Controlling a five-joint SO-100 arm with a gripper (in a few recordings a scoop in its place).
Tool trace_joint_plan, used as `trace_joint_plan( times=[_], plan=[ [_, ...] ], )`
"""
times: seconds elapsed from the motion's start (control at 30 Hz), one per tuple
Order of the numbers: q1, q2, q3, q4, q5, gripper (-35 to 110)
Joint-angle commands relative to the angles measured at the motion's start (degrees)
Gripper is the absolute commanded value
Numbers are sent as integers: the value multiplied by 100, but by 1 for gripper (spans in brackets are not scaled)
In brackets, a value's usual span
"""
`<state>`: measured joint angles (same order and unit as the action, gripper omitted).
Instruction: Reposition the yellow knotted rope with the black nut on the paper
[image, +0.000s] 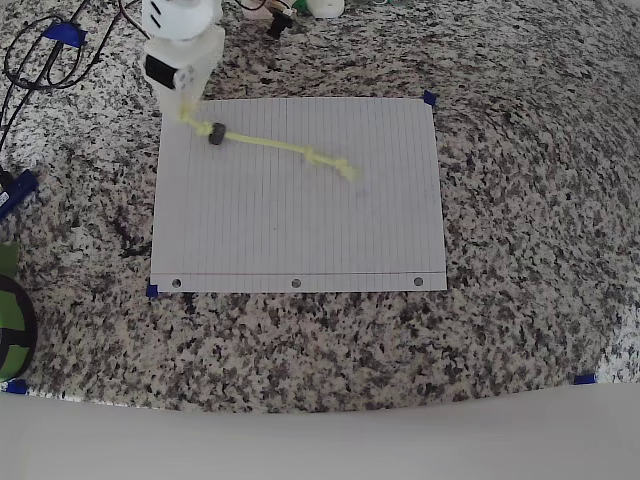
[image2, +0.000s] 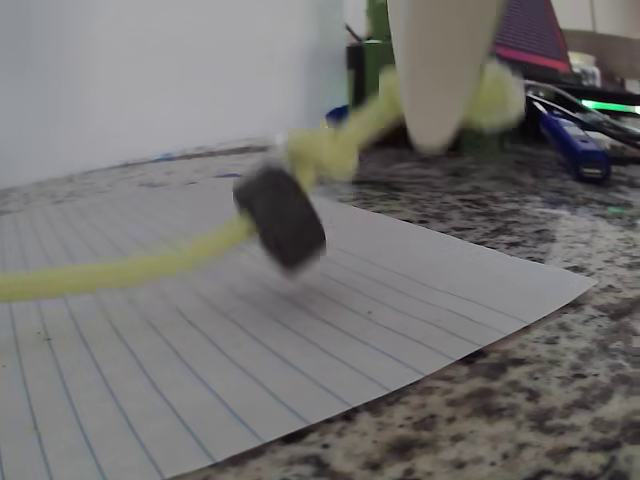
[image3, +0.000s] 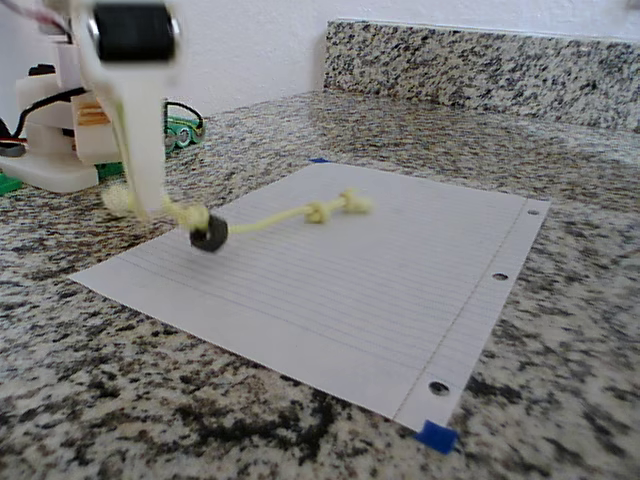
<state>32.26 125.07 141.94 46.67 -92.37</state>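
Currently mid-drag. White two-finger gripper (image: 185, 100) closed on one knotted end of the thin pale yellow-green knotted rope (image: 275, 145), at the far-left corner of the white lined sheet of paper (image: 300, 230) in the overhead view. Small black ring-shaped nut (image: 215, 135) threaded on the cord just beside the held knot, at or just above the sheet; contact not certain. Remainder of cord trailing across the upper part of the sheet to a second knot near its middle, blurred, so judged in motion. Same grip seen in the wrist view: white finger (image2: 440, 70) over the fuzzy knot, nut (image2: 282, 220) hanging close below.

Judged next: carry the held end further inward over the sheet, lower until nut and knot rest flat, then release without snagging the fibres.

Surface: speckled grey granite countertop (image: 520, 300), sheet corners marked by blue tape (image3: 436, 436). Plain white wall (image3: 250, 45) behind, with matching granite backsplash (image3: 480, 65).
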Motion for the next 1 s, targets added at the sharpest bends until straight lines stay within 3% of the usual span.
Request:
trace_joint_plan(
  times=[0.0,0.53,0.73,0.97],
  plan=[
    [123,861,-237,79,-35,0],
    [888,1635,-3094,659,-290,0],
    [958,1608,-2892,1099,-149,0],
    [1011,1389,-2048,721,0,0]
  ],
)
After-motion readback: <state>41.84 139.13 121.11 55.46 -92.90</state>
